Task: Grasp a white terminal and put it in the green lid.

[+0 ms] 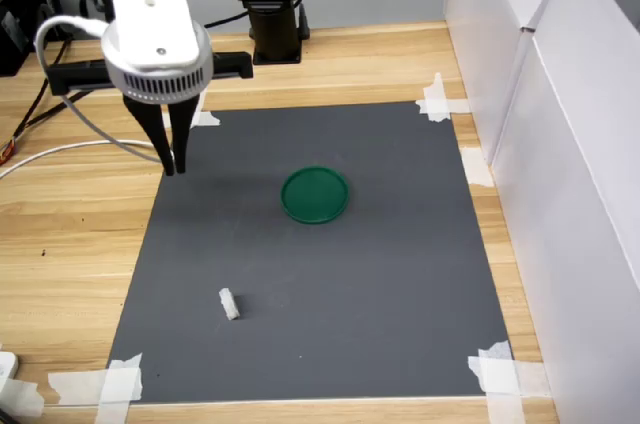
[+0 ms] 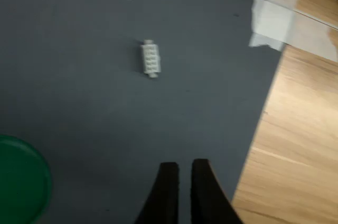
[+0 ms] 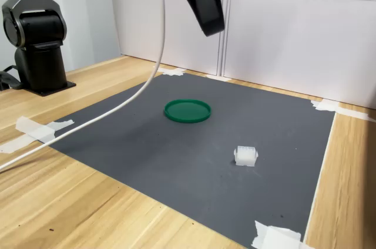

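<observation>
The black two-fingered gripper (image 1: 176, 166) is nearly clenched, its slim fingers (image 2: 165, 192) parted by only a thin slit, with nothing between them and nothing touching them. It hangs tips-down above the dark grey rectangular mat (image 1: 380, 284), near the mat's edge (pale wooden tabletop (image 2: 296, 145) lies just to one side in the wrist view). The arm reaches in from above, its silver-white round wrist housing (image 1: 158, 54) directly over the fingers. The tiny white blocky plastic terminal (image 2: 150, 58) lies on the mat well ahead of the fingertips, untouched. The flat round dark-green plastic lid (image 1: 315, 194) rests apart from the gripper, toward the first exterior view's right.
</observation>
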You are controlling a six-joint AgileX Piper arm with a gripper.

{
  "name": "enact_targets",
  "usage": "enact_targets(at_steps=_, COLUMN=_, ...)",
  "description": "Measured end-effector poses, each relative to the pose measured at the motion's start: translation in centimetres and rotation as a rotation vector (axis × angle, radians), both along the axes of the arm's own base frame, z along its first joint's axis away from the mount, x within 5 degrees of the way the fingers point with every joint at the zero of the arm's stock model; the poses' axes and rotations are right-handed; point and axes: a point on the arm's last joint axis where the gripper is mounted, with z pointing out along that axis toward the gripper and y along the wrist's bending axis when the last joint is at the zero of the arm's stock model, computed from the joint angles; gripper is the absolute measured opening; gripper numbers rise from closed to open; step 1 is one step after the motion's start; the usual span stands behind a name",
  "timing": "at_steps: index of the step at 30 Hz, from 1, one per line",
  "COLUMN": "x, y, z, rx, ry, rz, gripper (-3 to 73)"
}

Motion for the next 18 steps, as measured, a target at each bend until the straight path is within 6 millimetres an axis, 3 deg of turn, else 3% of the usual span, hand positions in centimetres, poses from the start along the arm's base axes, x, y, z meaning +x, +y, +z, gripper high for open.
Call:
enact_targets(at_steps=3, x=0.6, y=0.3, z=-0.2, rx=0.024, ry=0.039, rz=0.037, gripper=17.9)
enact_targets(at_steps=12, x=2.1, y=0.3, z=-2.0, rx=0.027, ry=0.103, rz=0.053, gripper=59.6)
enact_targets(at_steps=15, x=2.6, y=0.1, z=-2.5, rx=0.004, ry=0.096, rz=0.052, gripper=67.2)
enact_targets(at_steps=18, x=3.1, y=0.1, z=-2.7, rx=-0.004, ry=0.086, rz=0.060, gripper=70.2)
